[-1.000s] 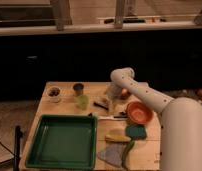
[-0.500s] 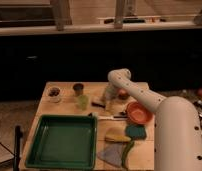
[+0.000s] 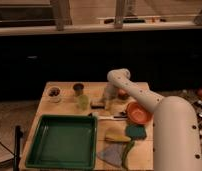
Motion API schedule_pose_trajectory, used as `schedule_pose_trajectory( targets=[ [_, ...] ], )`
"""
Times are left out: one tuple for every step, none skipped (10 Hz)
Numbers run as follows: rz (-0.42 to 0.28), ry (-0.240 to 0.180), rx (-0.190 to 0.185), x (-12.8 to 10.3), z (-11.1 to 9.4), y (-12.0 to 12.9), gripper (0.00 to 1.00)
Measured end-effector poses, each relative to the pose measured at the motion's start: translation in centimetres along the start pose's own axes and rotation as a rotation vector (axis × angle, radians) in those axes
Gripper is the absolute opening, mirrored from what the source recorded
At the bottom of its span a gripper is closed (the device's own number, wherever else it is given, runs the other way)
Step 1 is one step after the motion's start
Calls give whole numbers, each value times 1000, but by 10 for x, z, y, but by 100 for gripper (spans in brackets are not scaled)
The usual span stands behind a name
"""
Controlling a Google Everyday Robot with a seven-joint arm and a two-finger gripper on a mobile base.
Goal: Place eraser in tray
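The eraser (image 3: 97, 105) is a small dark flat block lying on the wooden table (image 3: 64, 107), just right of a pale green cup (image 3: 83, 102). My gripper (image 3: 108, 100) hangs low over the table right beside the eraser, on its right side; the arm comes in from the lower right and bends at a white elbow (image 3: 118, 77). The green tray (image 3: 38, 150) sits at the table's front left with nothing visible in it, a little in front and to the left of the eraser.
An orange bowl (image 3: 139, 113) stands right of the gripper. A black-handled knife (image 3: 112, 116) lies left of the bowl. A teal pad (image 3: 136, 131), a yellow item (image 3: 117, 137) and a grey cloth (image 3: 112, 154) lie front right. Two small cups (image 3: 54, 93) (image 3: 79, 89) stand at the back left.
The gripper has shifted a little to the left and lower, closer to the eraser. The arm's near segment now fills more of the right side. The eraser has turned and shifted slightly left; the other objects have not moved.
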Motion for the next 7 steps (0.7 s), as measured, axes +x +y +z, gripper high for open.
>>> schedule_pose_trajectory(
  targets=[
    [0, 2, 10, 1, -2, -1, 0],
    [4, 7, 31, 6, -10, -1, 0],
    [13, 5, 53, 9, -21, -2, 0],
    [17, 3, 81, 10, -38, -4, 0],
    [18, 2, 94, 10, -43, -6, 0],
    [20, -1, 108, 12, -49, -7, 0],
    [19, -9, 118, 14, -54, -7, 0]
  ],
)
